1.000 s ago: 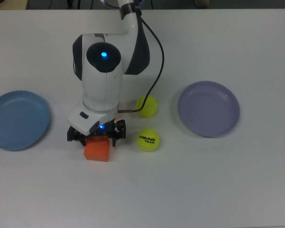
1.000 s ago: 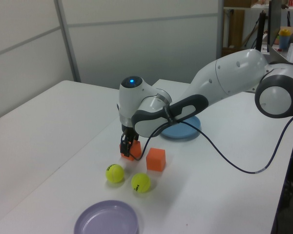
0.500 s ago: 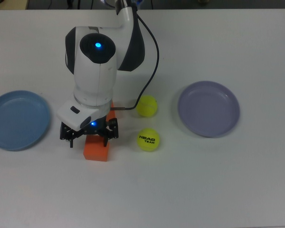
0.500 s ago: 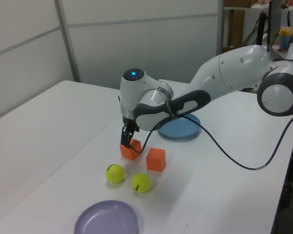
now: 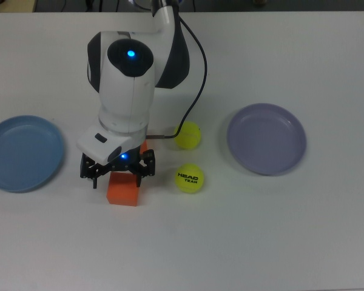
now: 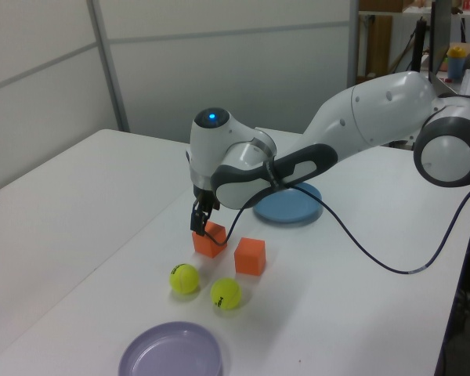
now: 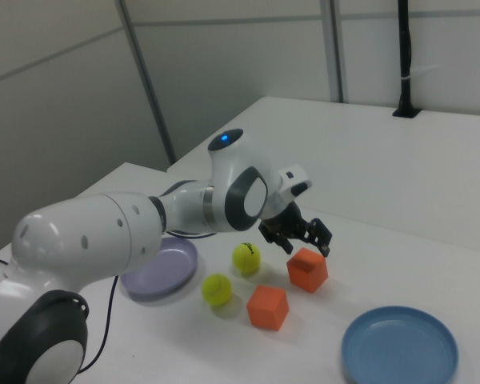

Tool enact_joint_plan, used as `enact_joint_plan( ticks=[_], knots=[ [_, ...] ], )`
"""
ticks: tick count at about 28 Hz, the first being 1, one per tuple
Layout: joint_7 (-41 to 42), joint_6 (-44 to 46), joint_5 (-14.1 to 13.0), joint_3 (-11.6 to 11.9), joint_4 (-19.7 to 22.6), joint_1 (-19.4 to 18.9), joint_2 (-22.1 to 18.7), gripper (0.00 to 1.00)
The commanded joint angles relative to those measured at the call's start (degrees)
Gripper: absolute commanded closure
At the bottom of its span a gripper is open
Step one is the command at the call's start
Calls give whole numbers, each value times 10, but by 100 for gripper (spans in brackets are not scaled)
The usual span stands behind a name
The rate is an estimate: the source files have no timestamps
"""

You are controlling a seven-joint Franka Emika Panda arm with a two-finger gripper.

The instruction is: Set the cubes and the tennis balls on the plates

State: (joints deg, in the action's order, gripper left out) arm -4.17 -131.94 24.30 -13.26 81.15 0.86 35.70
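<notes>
Light: bright, even, from overhead.
Shadows: soft, faint beneath the table's [image 5: 279, 230] objects.
Glare: none on the table.
Focus: slightly soft throughout.

Matte, foam-like orange cubes [image 7: 307, 269]. Fuzzy felt on yellow-green tennis balls [image 5: 188, 177]. Smooth plastic with a soft sheen on blue plate [image 5: 12, 176] and lavender plate [image 5: 291, 157]. Glossy white arm shell [image 6: 376, 110]. Smooth matte white table [image 5: 261, 242].

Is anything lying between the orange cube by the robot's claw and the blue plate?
Nothing visible does. In the top view, only bare table separates that orange cube from the blue plate.
</notes>
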Motion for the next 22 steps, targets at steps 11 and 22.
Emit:
enact_joint_plan(
  ticks=[11, 22],
  knots=[
    [-20, 9, 21, 18, 21, -33, 14, 0],
    [-36, 9, 38, 21, 28, -33, 15, 11]
  ],
)
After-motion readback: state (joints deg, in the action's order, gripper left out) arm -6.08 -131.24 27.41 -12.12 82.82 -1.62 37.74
